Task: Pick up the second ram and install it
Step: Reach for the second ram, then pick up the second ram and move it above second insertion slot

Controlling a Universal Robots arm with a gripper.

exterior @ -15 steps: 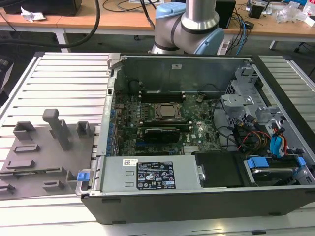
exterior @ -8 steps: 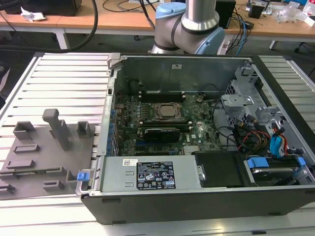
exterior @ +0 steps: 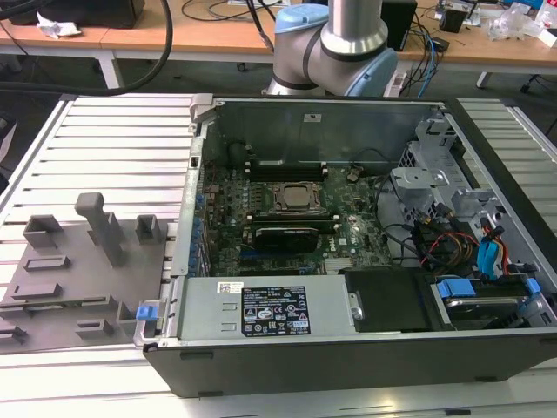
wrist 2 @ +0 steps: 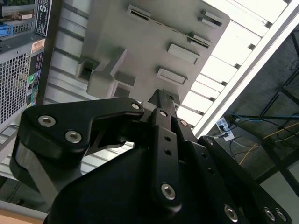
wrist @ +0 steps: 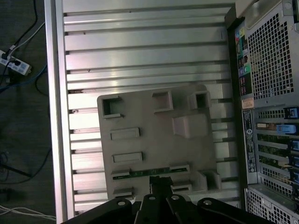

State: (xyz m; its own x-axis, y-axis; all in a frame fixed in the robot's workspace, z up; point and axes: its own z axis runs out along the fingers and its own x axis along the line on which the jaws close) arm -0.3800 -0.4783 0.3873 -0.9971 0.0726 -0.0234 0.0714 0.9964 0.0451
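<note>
Robot gripper [wrist: 161,183] high above the second ram [wrist: 148,173] on the grey tray [wrist: 140,112].
In the first wrist view, the ram is seen as a thin green strip set between small blocks near one edge of the tray, with the black gripper's tip well above it. Whether the gripper is spread or pressed together cannot be told. The tray is laid on a ribbed metal table [exterior: 113,139] beside the open computer case [exterior: 348,366]. A black-and-white sticker [exterior: 274,312] is stuck on the silver box [exterior: 209,305] inside, but its words cannot be read.
</note>
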